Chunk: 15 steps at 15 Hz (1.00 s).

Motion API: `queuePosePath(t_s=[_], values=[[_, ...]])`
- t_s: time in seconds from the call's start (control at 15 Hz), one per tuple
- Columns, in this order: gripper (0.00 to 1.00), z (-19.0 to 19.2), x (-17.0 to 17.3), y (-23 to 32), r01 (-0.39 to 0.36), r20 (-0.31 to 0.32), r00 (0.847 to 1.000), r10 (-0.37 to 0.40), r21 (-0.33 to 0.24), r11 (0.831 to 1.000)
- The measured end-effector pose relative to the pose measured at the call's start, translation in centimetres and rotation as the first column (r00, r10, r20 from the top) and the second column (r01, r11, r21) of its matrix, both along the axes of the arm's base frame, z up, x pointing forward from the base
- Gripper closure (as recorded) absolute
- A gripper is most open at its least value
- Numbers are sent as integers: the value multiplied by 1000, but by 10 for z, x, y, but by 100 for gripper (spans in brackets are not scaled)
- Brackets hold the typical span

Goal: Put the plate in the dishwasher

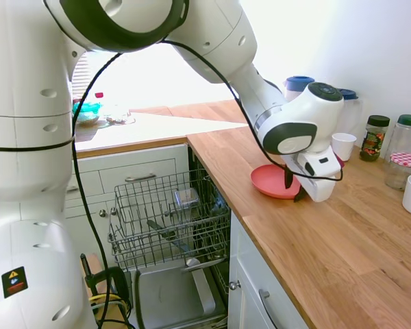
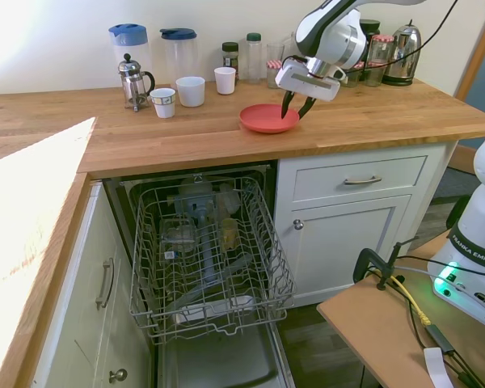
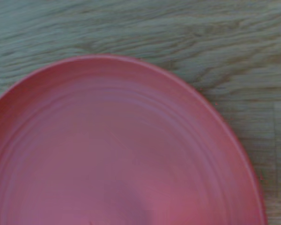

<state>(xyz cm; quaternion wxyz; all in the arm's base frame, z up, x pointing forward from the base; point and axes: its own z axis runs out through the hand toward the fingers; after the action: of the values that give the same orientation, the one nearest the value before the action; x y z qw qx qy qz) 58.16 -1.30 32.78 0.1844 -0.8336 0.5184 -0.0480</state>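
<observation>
wooden counter (image 2: 226, 141): plate (image 2: 267, 119) lies flat; gripper (image 2: 297, 106) is held open over its rim; dishwasher (image 2: 206, 259) rack is pulled out below.

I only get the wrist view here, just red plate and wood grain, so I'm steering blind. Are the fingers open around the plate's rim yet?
Observer: Not yet, the gripper is open, but its fingers are still above the plate's right rim in the second exterior view.
Operator: Has the plate left the counter?
Observer: No, it lies flat on the wooden counter.
Operator: Is the dishwasher ready?
Observer: The dishwasher is open, its wire rack pulled out below the counter.
Operator: Anything close to the plate?
Observer: A white cup stands just behind the gripper in the first exterior view.
</observation>
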Motion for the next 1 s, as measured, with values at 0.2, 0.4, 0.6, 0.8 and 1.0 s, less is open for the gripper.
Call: queuePosePath(t_s=[0.2, 0.4, 0.6, 0.8, 1.0], values=[[100, -2, 1, -2, 4, -4, 1000, -4, 1, 1000], [100, -4, 3, -2, 7, -6, 1000, -7, 5, 1000], [100, -3, 5, -4, 16, 5, 1000, -16, 24, 1000], [100, -3, 5, -5, 13, 21, 1000, -14, 37, 999], [100, 1, 1, 2, -3, 41, 999, 2, 19, 1000]])
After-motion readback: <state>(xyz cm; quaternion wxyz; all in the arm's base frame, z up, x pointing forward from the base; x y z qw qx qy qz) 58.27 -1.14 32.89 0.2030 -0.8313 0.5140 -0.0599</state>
